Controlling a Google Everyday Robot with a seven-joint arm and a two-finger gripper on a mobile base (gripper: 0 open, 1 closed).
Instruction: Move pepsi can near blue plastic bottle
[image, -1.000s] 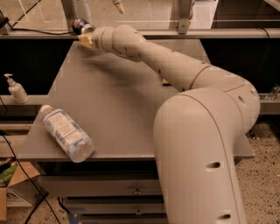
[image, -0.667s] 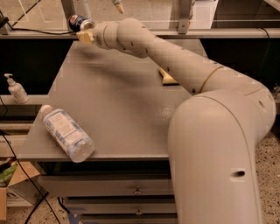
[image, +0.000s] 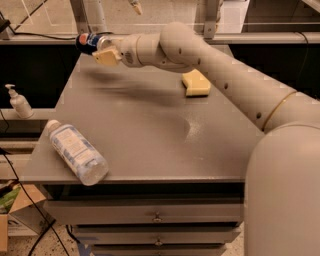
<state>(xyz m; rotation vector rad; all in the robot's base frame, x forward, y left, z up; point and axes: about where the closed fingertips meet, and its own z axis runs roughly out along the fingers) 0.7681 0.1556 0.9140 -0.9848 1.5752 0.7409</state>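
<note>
The pepsi can (image: 87, 42) is dark blue with a round red-white-blue logo. It is held lying sideways above the far left corner of the grey table (image: 150, 125). My gripper (image: 99, 47) is shut on the pepsi can, with a tan finger pad (image: 106, 57) showing below it. The blue plastic bottle (image: 76, 151) lies on its side at the table's front left corner, white cap pointing to the far left. The can is well behind the bottle and clear of the table top.
A yellow sponge (image: 195, 83) lies on the table at the far right. A small white pump-dispenser bottle (image: 19, 102) stands on a lower shelf left of the table. Drawers run below the table's front edge. My arm spans the right side of the view.
The gripper with the pepsi can has moved a little forward and right. The arm has swung, uncovering the yellow sponge. The bottle has not moved.
</note>
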